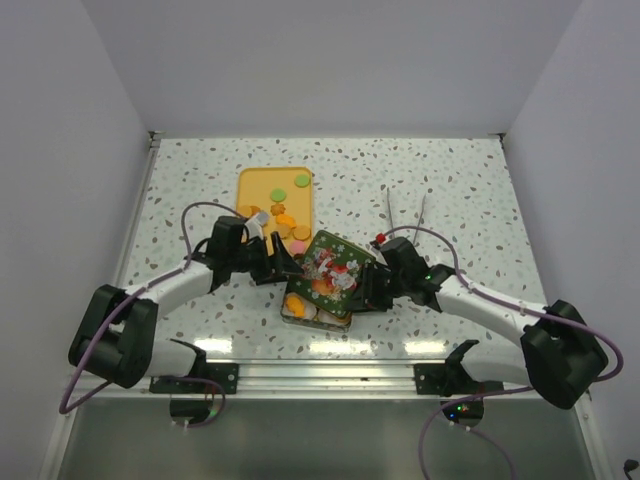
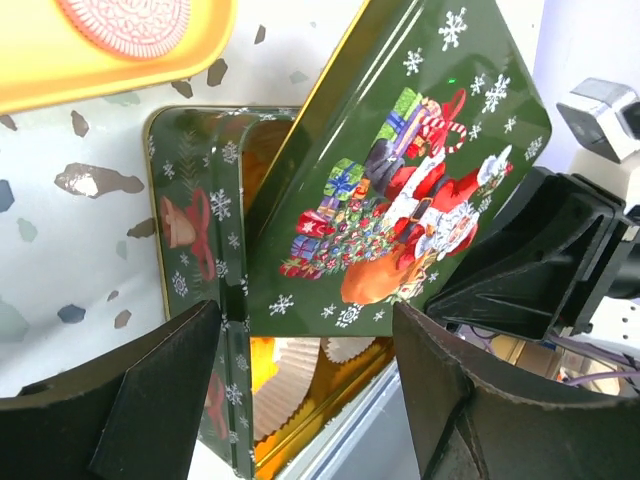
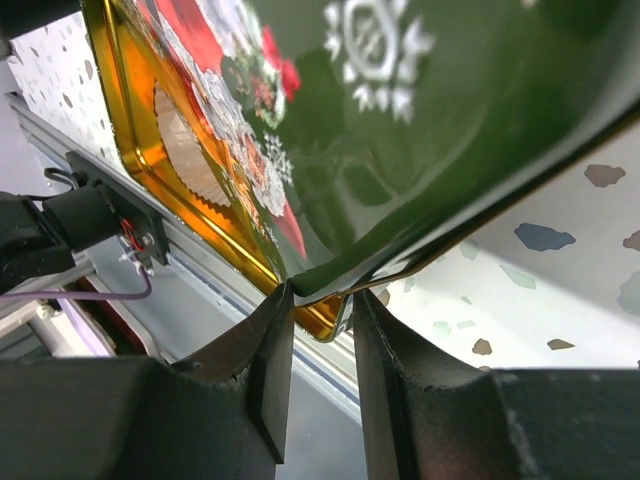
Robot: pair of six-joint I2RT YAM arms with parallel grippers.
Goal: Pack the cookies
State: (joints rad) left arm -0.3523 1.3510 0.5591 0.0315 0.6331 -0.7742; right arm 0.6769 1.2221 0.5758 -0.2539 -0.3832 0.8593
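Note:
Several cookies [image 1: 284,221], mostly orange with two green ones [image 1: 302,181], lie on a yellow tray [image 1: 258,183]. A pink round cookie [image 2: 125,22] shows on that tray in the left wrist view. A green Christmas tin [image 1: 292,308] sits near the table's front. Its lid [image 1: 331,266] with a Santa picture is tilted over it and also shows in the left wrist view [image 2: 400,190]. My right gripper [image 1: 366,292] is shut on the lid's corner [image 3: 325,292]. My left gripper [image 1: 283,262] is open beside the tin's left end [image 2: 195,230]. White paper cups [image 2: 283,375] lie inside the tin.
The yellow tray stands at the back left of the tin. A metal rail [image 1: 320,375] runs along the table's front edge. Grey walls close the table on the left, back and right.

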